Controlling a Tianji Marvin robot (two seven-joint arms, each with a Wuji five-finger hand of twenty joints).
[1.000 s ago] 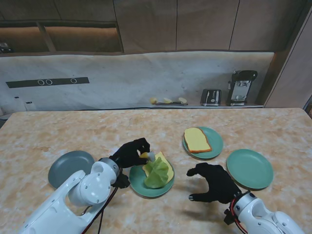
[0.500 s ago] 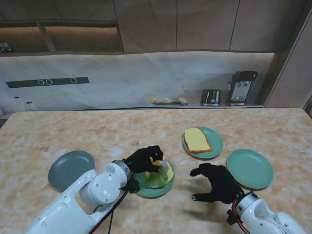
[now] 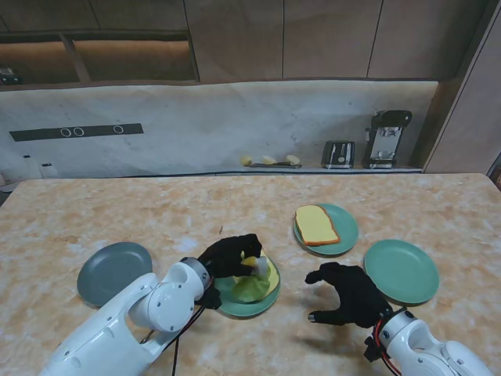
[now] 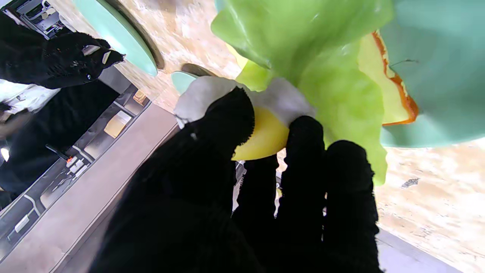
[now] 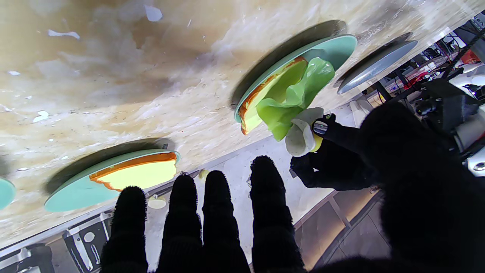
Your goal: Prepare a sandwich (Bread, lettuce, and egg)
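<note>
On your far left sits a grey plate (image 3: 112, 270) with nothing on it that you can see. Next comes the green plate (image 3: 227, 298) near the middle of the bench (image 3: 117, 211). It already has a slice of bread (image 3: 273, 276) with a leaf of lettuce (image 3: 249, 288) lying on top. So two layers look done.

Your left hand (image 3: 228, 257) is right over that plate. Its fingers (image 4: 303, 151) are pinched around the egg (image 4: 265, 132), a white piece with a yellow middle. The left wrist view shows the egg touching the edge of the lettuce, so the egg is at the stack but the hand has not let go. I think you are in the middle of putting the egg down.

A bit more to the right, and farther from you, is a second green plate (image 3: 344, 227) with another slice of bread (image 3: 315, 224) on it. That slice looks like the top of the sandwich, and it has not been used yet. My guess is you are a bit past half way: drop the egg, then bring that bread over.

Your right hand (image 3: 348, 294) hangs over the bare bench between the plates. Its fingers (image 5: 212, 212) are spread and a little curled, and it holds nothing.

Last, on the far right, is one more green plate (image 3: 401, 271), and nothing shows on it.
</note>
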